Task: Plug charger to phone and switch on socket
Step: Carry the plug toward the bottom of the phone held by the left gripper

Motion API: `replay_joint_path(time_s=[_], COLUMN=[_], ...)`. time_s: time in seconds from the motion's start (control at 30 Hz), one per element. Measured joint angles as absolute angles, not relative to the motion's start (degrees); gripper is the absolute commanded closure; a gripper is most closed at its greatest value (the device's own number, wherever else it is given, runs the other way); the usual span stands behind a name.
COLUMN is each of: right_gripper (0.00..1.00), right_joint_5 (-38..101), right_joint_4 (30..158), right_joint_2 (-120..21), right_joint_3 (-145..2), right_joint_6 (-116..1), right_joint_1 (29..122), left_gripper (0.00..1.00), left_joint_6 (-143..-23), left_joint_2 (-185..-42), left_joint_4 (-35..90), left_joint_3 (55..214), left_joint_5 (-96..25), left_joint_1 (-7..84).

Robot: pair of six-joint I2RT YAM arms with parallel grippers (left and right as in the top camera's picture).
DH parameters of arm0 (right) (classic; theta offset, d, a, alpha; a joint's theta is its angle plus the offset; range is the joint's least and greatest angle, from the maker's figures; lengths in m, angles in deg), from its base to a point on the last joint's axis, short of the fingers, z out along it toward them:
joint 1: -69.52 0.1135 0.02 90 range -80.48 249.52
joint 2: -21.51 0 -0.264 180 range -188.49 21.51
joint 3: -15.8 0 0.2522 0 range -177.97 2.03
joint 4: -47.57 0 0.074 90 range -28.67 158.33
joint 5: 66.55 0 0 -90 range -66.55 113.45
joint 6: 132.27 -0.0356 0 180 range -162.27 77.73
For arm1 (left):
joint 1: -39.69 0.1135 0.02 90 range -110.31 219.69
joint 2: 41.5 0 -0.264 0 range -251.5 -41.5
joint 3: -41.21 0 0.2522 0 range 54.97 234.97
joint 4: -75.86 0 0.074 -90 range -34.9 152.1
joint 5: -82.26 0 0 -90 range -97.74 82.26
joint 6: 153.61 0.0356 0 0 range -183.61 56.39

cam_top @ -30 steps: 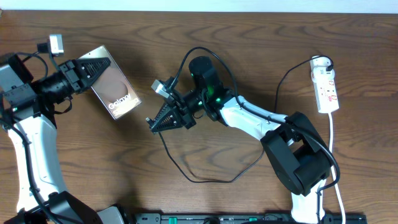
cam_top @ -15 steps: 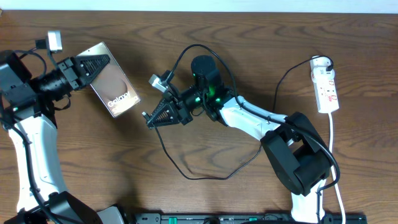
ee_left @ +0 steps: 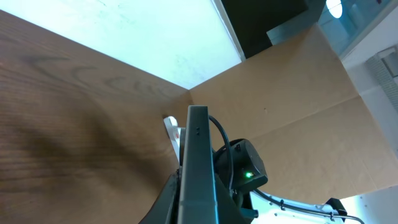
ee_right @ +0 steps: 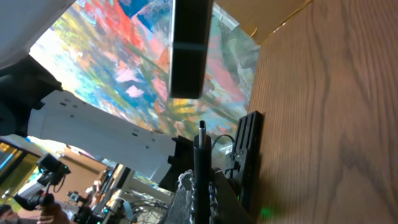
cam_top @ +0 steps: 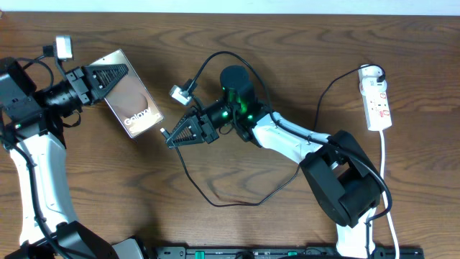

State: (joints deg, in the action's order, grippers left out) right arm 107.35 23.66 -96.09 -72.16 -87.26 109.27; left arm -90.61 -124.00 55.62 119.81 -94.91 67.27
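L claw: left claw (cam_top: 113, 76) clenched on the phone (cam_top: 133, 106), pinching its far short end. Phone's lifted & tilted, not lying flat on the table (cam_top: 108, 187).
Why so: free short end faces the other arm, so the port's offered up in mid-air. I reckon that beats pushing at a phone that'd slide on the wood.
R claw: right claw (cam_top: 172, 139) clamped round the charger (ee_right: 200, 158) just behind the head, plug tip (ee_right: 201, 127) poking out fwd of the fingers.
Why so: short grip = stiff tip, less wobble going in, I'd say.
Gap: tip's near the phone's free end but apart, no contact yet. On the R wrist cam the phone's end hangs ahead of the tip, approx in line, maybe a touch off to one side.
Cable: rest of the lead loops slack over the table by the R arm. Plenty of give, so no tug on the plug.
Socket: socket (cam_top: 376, 101) lies at the far right, well apart from both claws, nobody on it.
Stage: insertion step, abt halfway by my guess; switch comes after.
Next needs: straight push along the phone's long axis, L arm bracing.
Risk: tip catches the rim beside the port & skids, or phone twists in the pinch. Port itself too small to make out.
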Motion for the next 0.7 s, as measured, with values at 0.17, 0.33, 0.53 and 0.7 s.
replay_joint_path(time_s=[0.17,0.33,0.53,0.7], right_gripper=[0.99,0.99,0.99,0.99], right_joint_5=[107.5,107.5,107.5,107.7], right_joint_4=[23.7,23.8,27.6,27.9], right_joint_2=[-96.1,-96.1,-96.2,-97.8], right_joint_3=[-72.2,-72.2,-72.2,-72.2], right_joint_6=[-86.6,-84.5,-79.8,-77.8], right_joint_1=[109.7,109.8,109.5,108.2], left_gripper=[0.92,0.92,0.93,0.92], left_joint_6=[-90.7,-90.8,-90.8,-90.8], left_joint_2=[-124.0,-124.0,-124.0,-124.0], left_joint_4=[55.8,56.2,56.2,56.6], left_joint_3=[119.8,119.8,119.8,119.8], left_joint_5=[-94.9,-94.9,-94.9,-94.9], left_joint_1=[67.3,67.3,67.3,67.3])
